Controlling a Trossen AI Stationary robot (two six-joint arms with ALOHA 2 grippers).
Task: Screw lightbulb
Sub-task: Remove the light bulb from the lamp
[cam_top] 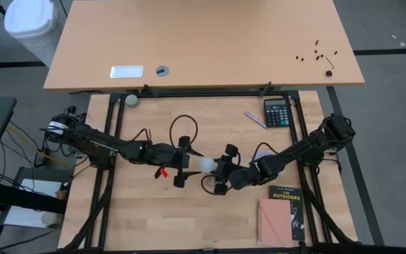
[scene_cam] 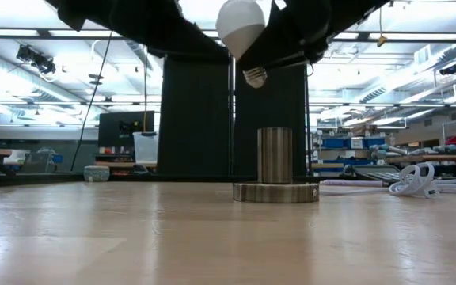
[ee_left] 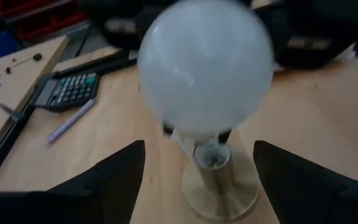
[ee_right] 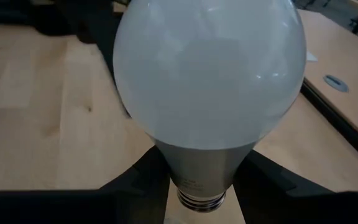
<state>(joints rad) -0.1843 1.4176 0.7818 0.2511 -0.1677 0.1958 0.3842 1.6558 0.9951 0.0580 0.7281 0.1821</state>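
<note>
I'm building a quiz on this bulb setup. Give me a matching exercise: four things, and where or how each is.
Things:
1. lightbulb
2. socket
3. calculator
4. left pincer

States:
A. standing on the table
B. open beside the bulb
C. lying at the table's far right
D. held in the air by the right pincer

Pairs: 1-D, 2-A, 3-C, 4-B

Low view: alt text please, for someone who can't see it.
A white lightbulb hangs tilted, screw base down, held from above by dark robot arms, above and slightly left of a silver socket standing on the wooden table. A white cord lies at right.
</note>
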